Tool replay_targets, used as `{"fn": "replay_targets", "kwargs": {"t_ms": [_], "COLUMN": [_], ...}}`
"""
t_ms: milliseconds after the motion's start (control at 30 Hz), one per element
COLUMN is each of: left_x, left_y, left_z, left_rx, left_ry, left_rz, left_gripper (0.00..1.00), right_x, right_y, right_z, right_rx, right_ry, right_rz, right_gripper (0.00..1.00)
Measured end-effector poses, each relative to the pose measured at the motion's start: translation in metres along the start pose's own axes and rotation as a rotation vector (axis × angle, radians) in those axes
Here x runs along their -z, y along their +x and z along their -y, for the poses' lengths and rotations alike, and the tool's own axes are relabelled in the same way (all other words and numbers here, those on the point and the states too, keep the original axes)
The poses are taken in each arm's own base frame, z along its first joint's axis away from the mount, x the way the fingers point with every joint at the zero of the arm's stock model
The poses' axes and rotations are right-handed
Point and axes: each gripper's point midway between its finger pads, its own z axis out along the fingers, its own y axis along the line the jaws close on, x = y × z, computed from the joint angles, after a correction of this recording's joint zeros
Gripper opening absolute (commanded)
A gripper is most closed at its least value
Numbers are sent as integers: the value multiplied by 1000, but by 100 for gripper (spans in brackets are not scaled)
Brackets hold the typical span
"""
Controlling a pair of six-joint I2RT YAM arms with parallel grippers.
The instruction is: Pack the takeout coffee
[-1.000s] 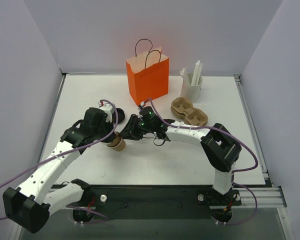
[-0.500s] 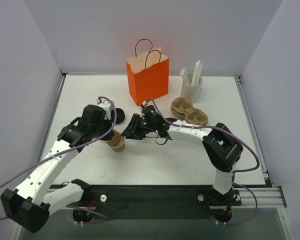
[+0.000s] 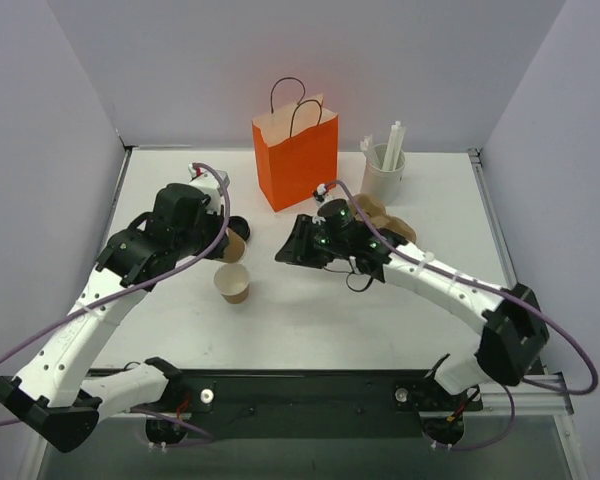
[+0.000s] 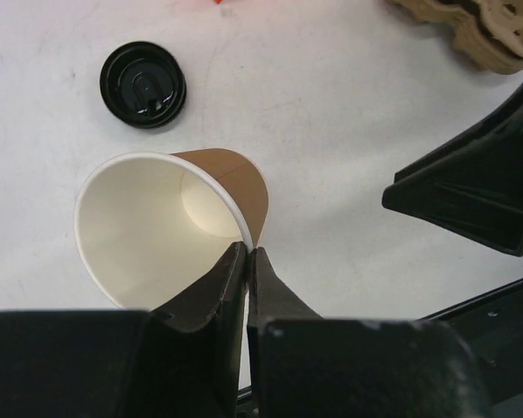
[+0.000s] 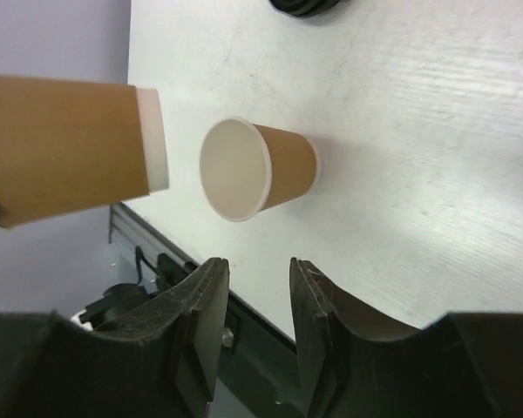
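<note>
No lidded takeout coffee is in view; I see two lidless tan paper cups and a loose black lid. My left gripper is shut on the rim of one cup, holding it tilted above the table. The same held cup fills the left of the right wrist view. The other cup stands alone on the table. My right gripper is open and empty, to the right of both cups. The lid lies flat behind the cups.
An orange paper bag stands upright at the back. A white cup of straws is to its right. A tan pulp cup carrier lies behind my right arm. The table's near edge and the rail run below the cups.
My left gripper has risen and moved back with one cup, leaving a second cup standing on the table. My right gripper has drawn away to the right and opened wider.
</note>
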Motion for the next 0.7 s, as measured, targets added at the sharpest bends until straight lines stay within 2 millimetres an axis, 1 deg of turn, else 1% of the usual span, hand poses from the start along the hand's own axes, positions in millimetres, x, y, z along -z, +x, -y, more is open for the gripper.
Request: {"fn": "replay_targets", "kwargs": {"t_ms": [67,133,200,233,333,400,467,533,633,700], "left_x": [5,6,1,-3,-19,-30,-42,-53,-74,-88], "left_y": [-14,-19,-14,-10,9,22,37,52,72,85], "left_z": [11,29,46,52,72,87,100,109,117,120], "left_rx": [-22,-59,-100,-113,-161,-196,-228,-254,-286,-305], "left_ry": [11,27,39,39,27,19,14,8,-20,-47], "left_rz": [31,41,22,9,-51,-86,-117,-151,-201,-228], "left_gripper": [0,0,0,0,0,0,0,0,0,0], "right_x": [23,52,83,97,132,150,163,176,189,193], "right_y": [-4,-4,-3,0,10,22,33,38,40,41], "right_z": [3,11,20,25,44,61,78,88,93,96], "right_rx": [49,87,114,126,144,145,145,141,136,135], "right_ry": [27,54,76,85,107,124,150,167,170,176], "right_rz": [56,111,172,197,259,279,285,300,328,334], "right_gripper": [38,38,38,38,38,38,38,38,38,38]}}
